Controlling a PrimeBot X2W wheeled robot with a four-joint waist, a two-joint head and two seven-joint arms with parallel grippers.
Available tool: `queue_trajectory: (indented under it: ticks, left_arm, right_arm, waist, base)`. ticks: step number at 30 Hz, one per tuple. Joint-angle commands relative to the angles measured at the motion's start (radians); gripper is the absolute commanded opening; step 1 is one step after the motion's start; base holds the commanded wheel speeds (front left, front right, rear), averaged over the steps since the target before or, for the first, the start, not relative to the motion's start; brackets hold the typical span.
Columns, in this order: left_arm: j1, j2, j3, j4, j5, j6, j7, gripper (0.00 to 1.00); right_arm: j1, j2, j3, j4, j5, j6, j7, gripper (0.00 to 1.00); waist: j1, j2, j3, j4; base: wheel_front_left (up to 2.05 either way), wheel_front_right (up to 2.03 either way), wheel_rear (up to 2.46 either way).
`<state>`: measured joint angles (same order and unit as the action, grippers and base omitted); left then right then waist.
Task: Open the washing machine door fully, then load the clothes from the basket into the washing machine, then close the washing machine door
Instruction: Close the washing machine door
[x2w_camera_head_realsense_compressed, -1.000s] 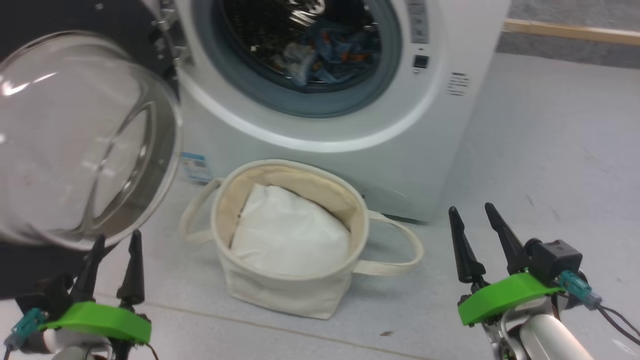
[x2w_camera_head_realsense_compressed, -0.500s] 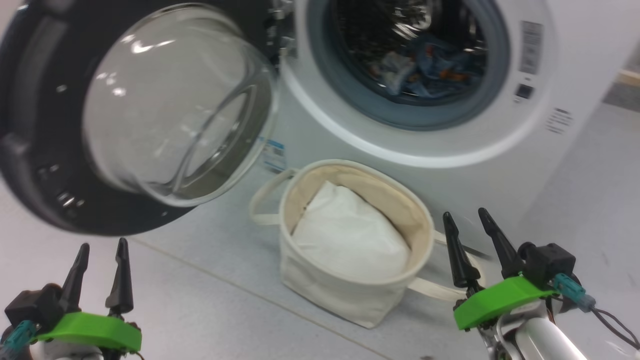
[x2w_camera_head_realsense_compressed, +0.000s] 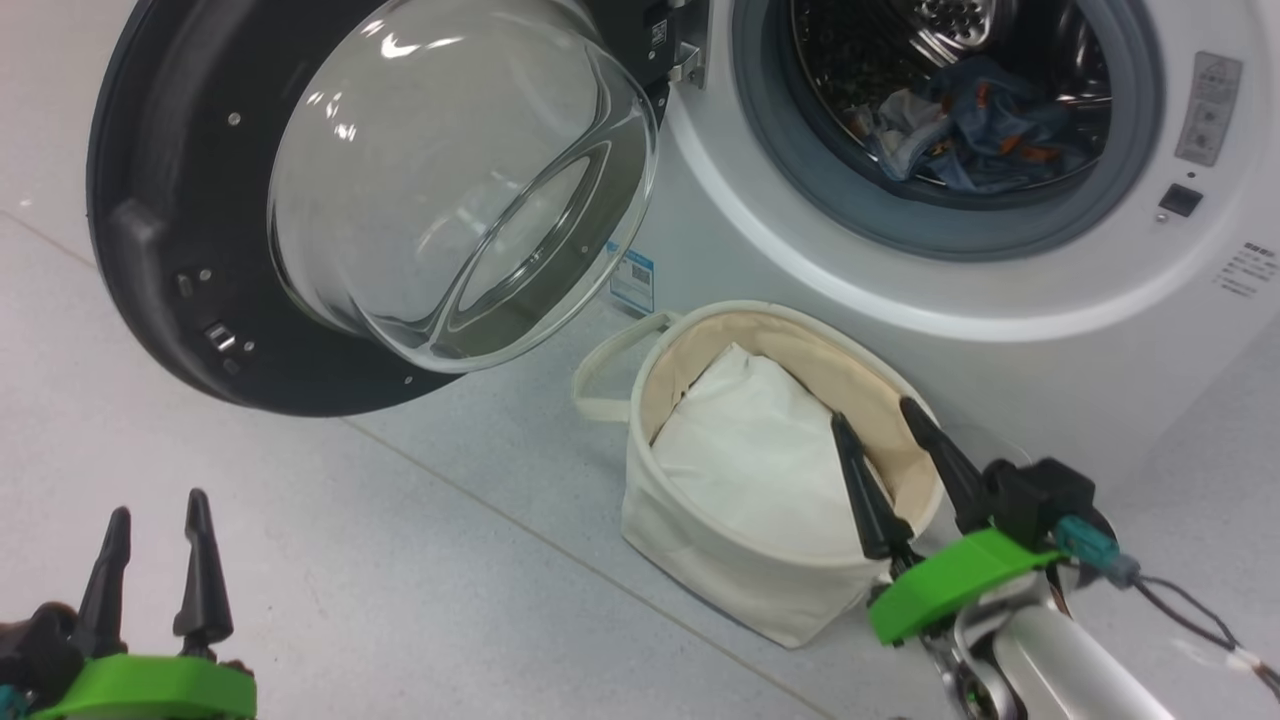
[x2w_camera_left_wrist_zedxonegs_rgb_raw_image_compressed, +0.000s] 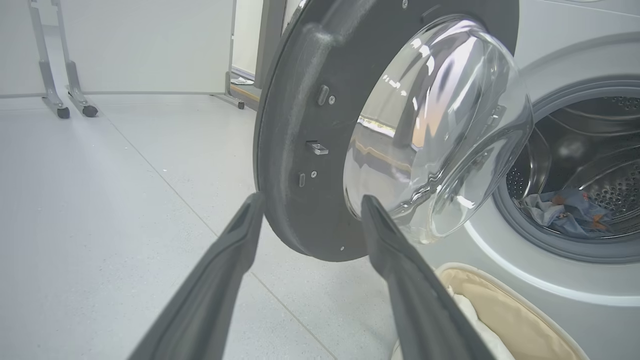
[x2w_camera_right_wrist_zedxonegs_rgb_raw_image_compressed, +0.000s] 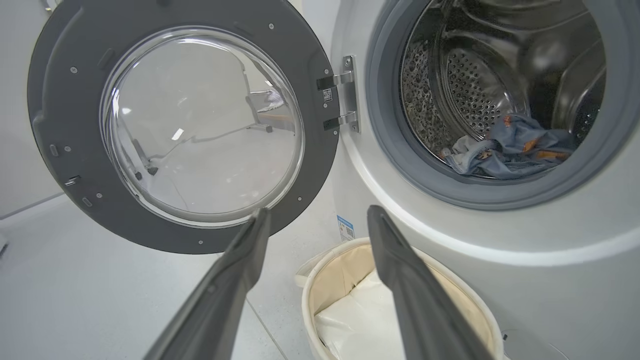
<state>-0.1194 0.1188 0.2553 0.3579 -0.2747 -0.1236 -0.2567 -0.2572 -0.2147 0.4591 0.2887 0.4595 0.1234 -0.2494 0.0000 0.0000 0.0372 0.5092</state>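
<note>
Pale grey floor (x2w_camera_head_realsense_compressed: 400, 560) stretches in front of a white washing machine (x2w_camera_head_realsense_compressed: 1000, 330). Its round black door (x2w_camera_head_realsense_compressed: 150, 250) stands swung wide open on the hinge at the left of the opening, with the bulging glass window (x2w_camera_head_realsense_compressed: 450, 180) facing out into the room. Inside the steel drum (x2w_camera_head_realsense_compressed: 950, 25) lie the clothes (x2w_camera_head_realsense_compressed: 985, 125) — a crumpled heap of blue fabric with orange-brown marks, resting at the bottom just behind the grey rubber seal (x2w_camera_head_realsense_compressed: 800, 190). The basket (x2w_camera_head_realsense_compressed: 720, 545), a cream canvas tub, sits on the floor just in front of the machine, below the opening. It holds a plain white cloth bundle (x2w_camera_head_realsense_compressed: 750, 460), and one strap handle (x2w_camera_head_realsense_compressed: 610, 370) loops out towards the door. The left hand (x2w_camera_head_realsense_compressed: 158, 502) hovers low over bare floor, well apart from the door, its two dark fingers spread. The right hand (x2w_camera_head_realsense_compressed: 873, 410) hangs near the basket — fingers spread too, holding nothing, their tips crossing the basket's rim in the head view.
</note>
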Motion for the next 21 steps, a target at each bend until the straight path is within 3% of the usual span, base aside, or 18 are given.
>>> queue_trajectory:
  ticks: [1, 21]
  left_arm:
    - [-0.013, 0.014, 0.044, -0.041, 0.012, -0.003, -0.005, 1.00]
    - [-0.014, 0.000, 0.061, -0.028, 0.041, -0.006, -0.005, 1.00]
  right_arm:
    - [-0.042, -0.010, 0.021, -0.021, 0.009, 0.007, -0.012, 1.00]
    - [-0.038, 0.002, 0.028, -0.003, 0.024, 0.007, -0.012, 1.00]
  waist:
    - [0.0000, 0.0000, 0.003, 0.002]
    - [0.0000, 0.0000, -0.013, 0.001]
  base:
    - [0.00, 0.00, 0.00]
    - [0.00, 0.00, 0.00]
